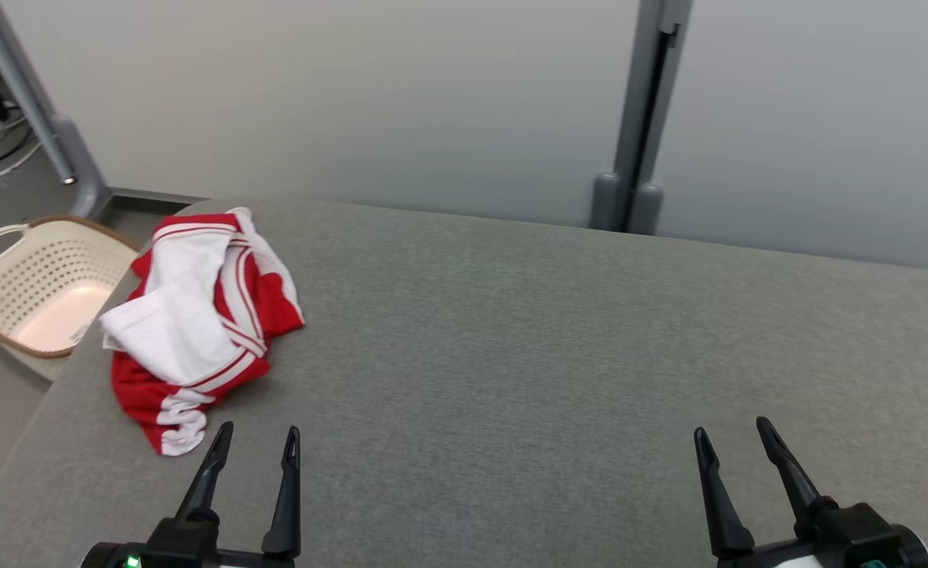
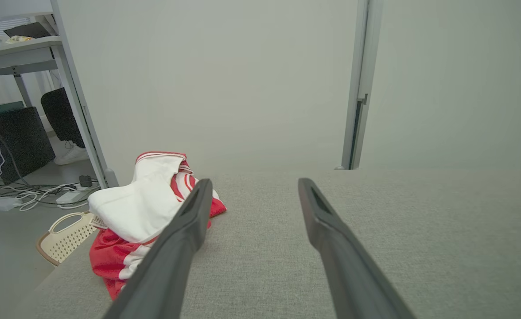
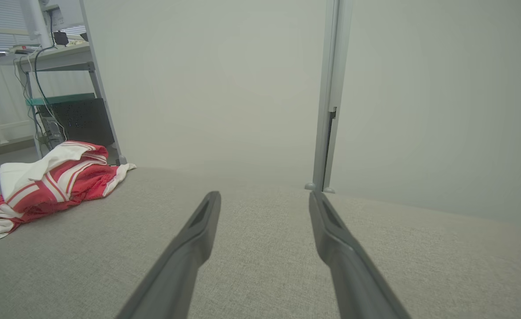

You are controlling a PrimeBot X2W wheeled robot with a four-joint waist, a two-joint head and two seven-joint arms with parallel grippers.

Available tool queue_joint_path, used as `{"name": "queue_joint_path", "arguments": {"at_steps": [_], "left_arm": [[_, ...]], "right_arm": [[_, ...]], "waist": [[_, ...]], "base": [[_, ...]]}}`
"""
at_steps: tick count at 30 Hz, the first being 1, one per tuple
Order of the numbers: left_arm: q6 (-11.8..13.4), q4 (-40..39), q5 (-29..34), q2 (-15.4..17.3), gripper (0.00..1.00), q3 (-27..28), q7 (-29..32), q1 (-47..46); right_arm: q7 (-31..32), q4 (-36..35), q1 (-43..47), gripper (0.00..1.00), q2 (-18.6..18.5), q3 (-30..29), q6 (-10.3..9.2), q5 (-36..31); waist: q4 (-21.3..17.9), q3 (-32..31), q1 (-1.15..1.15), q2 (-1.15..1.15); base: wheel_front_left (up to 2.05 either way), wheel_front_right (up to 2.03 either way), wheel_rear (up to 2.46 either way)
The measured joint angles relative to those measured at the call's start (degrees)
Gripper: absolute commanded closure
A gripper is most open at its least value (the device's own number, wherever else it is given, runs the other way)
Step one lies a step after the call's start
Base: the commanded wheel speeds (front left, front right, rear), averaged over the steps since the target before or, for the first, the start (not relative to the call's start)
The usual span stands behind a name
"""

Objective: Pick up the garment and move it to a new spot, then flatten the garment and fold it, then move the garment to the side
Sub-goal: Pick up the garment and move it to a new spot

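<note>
We see the crumpled red-and-white garment (image 1: 200, 315) at the table's (image 1: 511, 355) left edge beside a floor basket (image 1: 6, 315), just ahead of our left gripper (image 1: 260, 428), both it and the right gripper (image 1: 731, 427) spread wide and empty.

Office or lab — partition panels (image 1: 464, 95), desk (image 2: 17, 48), computer tower (image 2: 14, 141), floor cables (image 2: 34, 197).

A grey, cloth-covered table (image 1: 551, 355) with rounded corners carries a crumpled red and white garment (image 1: 196, 315). The garment lies in a heap by the table edge nearest the basket (image 1: 30, 276), partly overhanging that edge.
</note>
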Motion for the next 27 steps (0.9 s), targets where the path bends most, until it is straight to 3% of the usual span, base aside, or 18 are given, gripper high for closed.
{"name": "queue_joint_path", "arguments": {"at_steps": [6, 10, 19, 21, 27], "left_arm": [[0.6, -0.5, 0.1, 0.0, 0.00, 0.3, 0.0, 0.1], [2.4, -1.7, -0.3, 0.0, 0.00, 1.7, 0.0, 0.4], [5.9, -4.6, -2.7, 0.0, 0.00, 3.6, 0.0, 1.1], [5.2, -4.7, -2.5, 0.0, 0.00, 4.3, 0.0, 0.3], [-2.2, 5.4, -3.8, 2.1, 0.00, 6.7, 0.0, -12.6]], "right_arm": [[0.0, 0.4, 1.7, 0.00, 0.0, 0.2, 0.00, 0.8], [0.0, 1.7, 0.4, 0.00, 0.0, 1.0, 0.00, 0.3], [0.0, 6.3, -2.5, 0.00, 0.0, 4.0, 0.00, -0.2], [0.0, 6.7, -2.5, 0.00, 0.0, 4.0, 0.00, -0.3], [0.0, 7.7, -2.3, 0.00, 0.0, 2.4, 0.00, -1.8]], "waist": [[7.5, -0.3, 0.00, 0.00], [11.5, -0.1, 0.00, 0.00], [14.7, 2.4, 0.00, 0.00], [14.8, 2.7, 0.00, 0.00], [14.5, 5.5, 0.00, 0.00]], "base": [[0.00, 0.00, 0.00], [0.00, 0.00, 0.00], [0.00, 0.00, 0.00], [0.00, 0.00, 0.00], [0.00, 0.00, 0.00]]}}
